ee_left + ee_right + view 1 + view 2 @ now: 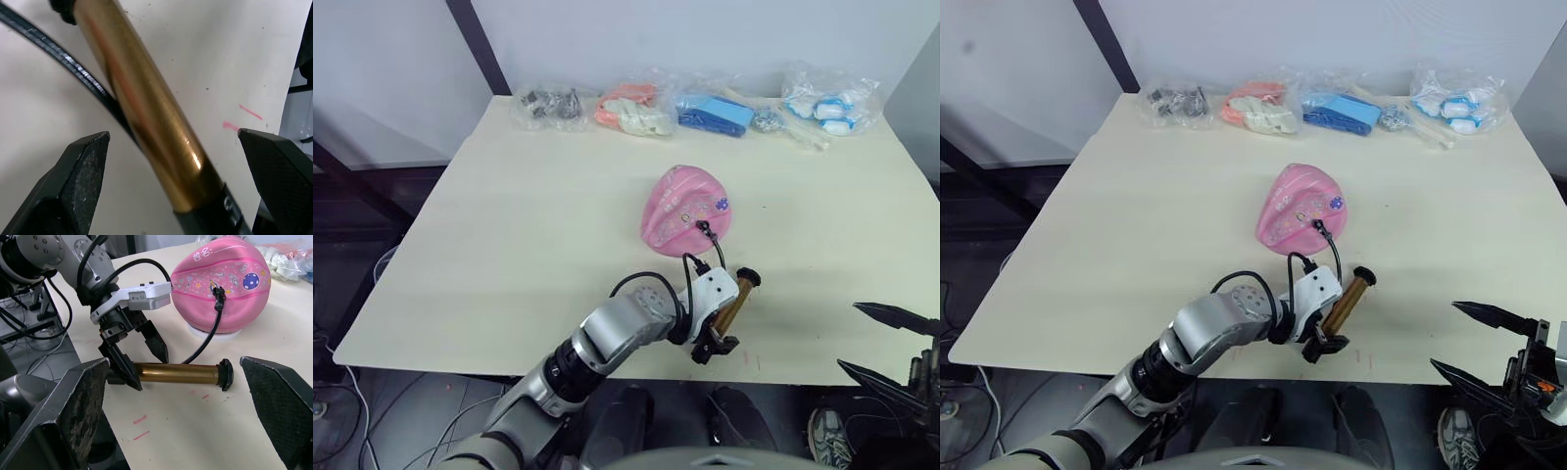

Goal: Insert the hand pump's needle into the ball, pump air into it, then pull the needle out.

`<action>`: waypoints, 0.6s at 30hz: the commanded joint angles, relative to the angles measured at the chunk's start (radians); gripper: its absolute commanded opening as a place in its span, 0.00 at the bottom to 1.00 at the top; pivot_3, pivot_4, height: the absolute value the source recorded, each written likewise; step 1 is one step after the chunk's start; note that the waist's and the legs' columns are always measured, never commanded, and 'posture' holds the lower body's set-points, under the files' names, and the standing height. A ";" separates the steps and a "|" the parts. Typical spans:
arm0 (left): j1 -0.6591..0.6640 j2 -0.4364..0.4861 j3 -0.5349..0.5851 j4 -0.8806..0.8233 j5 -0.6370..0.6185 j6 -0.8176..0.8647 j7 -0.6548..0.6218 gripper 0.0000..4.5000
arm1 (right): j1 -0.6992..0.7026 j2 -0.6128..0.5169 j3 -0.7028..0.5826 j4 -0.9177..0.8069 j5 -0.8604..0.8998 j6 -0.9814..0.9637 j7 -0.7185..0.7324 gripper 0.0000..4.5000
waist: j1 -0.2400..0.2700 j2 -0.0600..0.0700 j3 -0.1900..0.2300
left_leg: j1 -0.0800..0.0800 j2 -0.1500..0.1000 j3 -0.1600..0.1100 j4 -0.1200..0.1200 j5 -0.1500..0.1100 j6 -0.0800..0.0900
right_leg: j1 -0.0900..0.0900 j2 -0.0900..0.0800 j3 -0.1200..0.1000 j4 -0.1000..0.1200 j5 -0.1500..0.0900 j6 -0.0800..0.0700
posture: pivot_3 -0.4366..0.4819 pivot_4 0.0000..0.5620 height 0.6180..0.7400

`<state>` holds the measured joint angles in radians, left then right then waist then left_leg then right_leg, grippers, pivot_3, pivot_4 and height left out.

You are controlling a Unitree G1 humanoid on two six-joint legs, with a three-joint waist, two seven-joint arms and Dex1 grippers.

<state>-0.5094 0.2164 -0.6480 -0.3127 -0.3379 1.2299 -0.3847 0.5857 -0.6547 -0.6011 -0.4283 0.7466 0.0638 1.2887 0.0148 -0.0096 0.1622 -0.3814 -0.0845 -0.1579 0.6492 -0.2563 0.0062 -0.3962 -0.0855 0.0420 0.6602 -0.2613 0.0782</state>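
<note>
The pink ball (pixel 685 209), dented and saggy, rests mid-table on a small white ring (pixel 215 335). The needle's black fitting (pixel 218 293) is plugged into the ball's side, and the pin itself is hidden. A thin black hose (pixel 208 335) curves from it down to the hand pump (pixel 735 303), a gold cylinder lying flat near the table's front edge. My left gripper (pixel 717 345) is open and straddles the pump's near end, with a finger (pixel 83 181) on each side and gaps between. My right gripper (pixel 850 336) hangs open off the table's front right, well clear of the pump.
Several plastic bags of small items (pixel 636 108) line the table's far edge. The table's front edge (pixel 509 364) runs just below the pump. Small red marks (pixel 139 420) dot the tabletop near the pump.
</note>
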 commanded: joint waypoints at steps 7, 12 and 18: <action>0.007 -0.028 -0.014 0.021 0.043 -0.044 0.006 0.60 | 0.013 0.006 -0.018 -0.029 0.017 -0.008 -0.008 1.00 | 0.000 0.000 0.000 | 0.000 0.000 0.001 0.000 0.000 0.000 | 0.000 0.000 0.000 0.000 0.000 0.000 | 0.48 0.27 0.97; 0.004 -0.013 -0.001 0.025 0.055 -0.059 -0.004 0.23 | 0.004 0.009 -0.008 -0.025 0.013 -0.011 -0.012 1.00 | 0.000 0.000 0.000 | 0.000 0.000 0.001 0.000 0.000 0.000 | 0.000 0.000 0.000 0.000 0.000 0.000 | 0.48 0.27 0.97; 0.013 0.045 0.053 -0.004 0.043 -0.116 -0.046 0.23 | -0.032 0.034 0.038 -0.059 0.021 0.033 -0.096 1.00 | -0.001 0.000 0.000 | 0.000 0.000 0.001 0.000 0.000 0.000 | 0.000 0.000 0.001 0.000 0.000 0.000 | 0.48 0.27 0.97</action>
<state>-0.4989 0.2545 -0.6294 -0.2740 -0.2963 1.1470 -0.4123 0.5568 -0.6262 -0.5734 -0.4389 0.7477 0.0802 1.2285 0.0135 -0.0094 0.1621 -0.3810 -0.0842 -0.1570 0.6493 -0.2565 0.0066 -0.3963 -0.0857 0.0427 0.6604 -0.2612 0.0783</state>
